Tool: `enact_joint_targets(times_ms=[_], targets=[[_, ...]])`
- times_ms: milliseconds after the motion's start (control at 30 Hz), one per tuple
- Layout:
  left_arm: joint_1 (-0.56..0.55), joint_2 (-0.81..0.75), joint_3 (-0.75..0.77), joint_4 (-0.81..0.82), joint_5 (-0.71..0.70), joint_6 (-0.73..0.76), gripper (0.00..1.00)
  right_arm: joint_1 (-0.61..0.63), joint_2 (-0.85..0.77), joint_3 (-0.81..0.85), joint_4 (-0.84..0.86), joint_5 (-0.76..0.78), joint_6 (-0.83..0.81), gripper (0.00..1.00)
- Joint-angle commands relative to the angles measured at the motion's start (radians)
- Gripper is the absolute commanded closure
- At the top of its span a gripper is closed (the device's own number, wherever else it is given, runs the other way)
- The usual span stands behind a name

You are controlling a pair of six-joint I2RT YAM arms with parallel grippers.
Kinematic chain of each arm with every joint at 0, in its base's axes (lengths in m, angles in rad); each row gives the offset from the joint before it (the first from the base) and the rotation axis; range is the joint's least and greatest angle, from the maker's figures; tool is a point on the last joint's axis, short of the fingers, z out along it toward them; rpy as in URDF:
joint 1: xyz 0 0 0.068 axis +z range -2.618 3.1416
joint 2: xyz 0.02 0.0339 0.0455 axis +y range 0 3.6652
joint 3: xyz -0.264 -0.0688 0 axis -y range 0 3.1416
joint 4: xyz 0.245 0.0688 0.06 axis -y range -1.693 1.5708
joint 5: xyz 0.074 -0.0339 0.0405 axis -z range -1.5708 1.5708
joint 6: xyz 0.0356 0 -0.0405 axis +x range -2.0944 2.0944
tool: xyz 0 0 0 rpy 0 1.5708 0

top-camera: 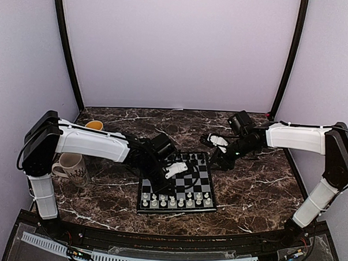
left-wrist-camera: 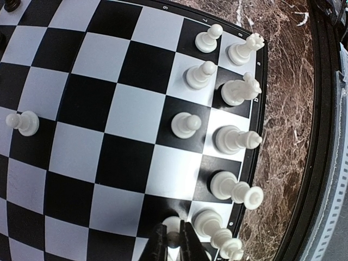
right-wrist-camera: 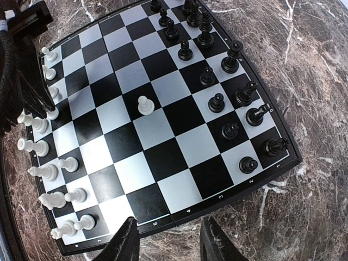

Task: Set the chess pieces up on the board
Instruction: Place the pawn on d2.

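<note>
The left fingers [left-wrist-camera: 160, 247] were pinched narrow on a white pawn [left-wrist-camera: 172, 221], low over the white side of the board [right-wrist-camera: 157, 160]. This was in the pawn row, just beside a white back-row piece [left-wrist-camera: 207, 220]. I could not tell whether the base of the pawn already sat flat on its square.

The right fingers [right-wrist-camera: 128, 242] stood apart and held nothing. They hung over the table [right-wrist-camera: 304, 70], just outside the edge of the board, and the black pieces [right-wrist-camera: 217, 102] stood in two rows on the side opposite the white ones.

The main risk, in my judgement, was the release. If the fingers opened while the pawn was tilted or not fully down, it could tip and hit the back-row piece next to it, and these small men probably fall easily. When the fingers lift away, one of them could also drag the pawn or brush the next pawn [left-wrist-camera: 185, 124].

A single white pawn [right-wrist-camera: 144, 104] stood alone near the middle of the board, well apart from its row, and probably needs to be moved. A low reach for it could sweep the pieces already standing, and both arms were close to the board, so they could get in each other's way.
</note>
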Motion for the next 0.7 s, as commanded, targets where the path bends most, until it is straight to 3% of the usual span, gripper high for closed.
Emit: enact_joint_targets(times_ms=[0, 400, 667], targets=[[-0.007, 0.009, 0.018, -0.004, 0.0, 0.001, 0.9, 0.004, 0.011, 0.027, -0.006, -0.002, -0.007, 0.61], [-0.01, -0.007, 0.033, -0.029, -0.019, -0.003, 0.76, 0.004, 0.012, 0.029, -0.008, -0.006, -0.005, 0.61], [-0.001, -0.14, 0.094, -0.075, -0.063, 0.013, 0.69, 0.004, 0.024, 0.076, -0.04, -0.029, 0.039, 0.6]])
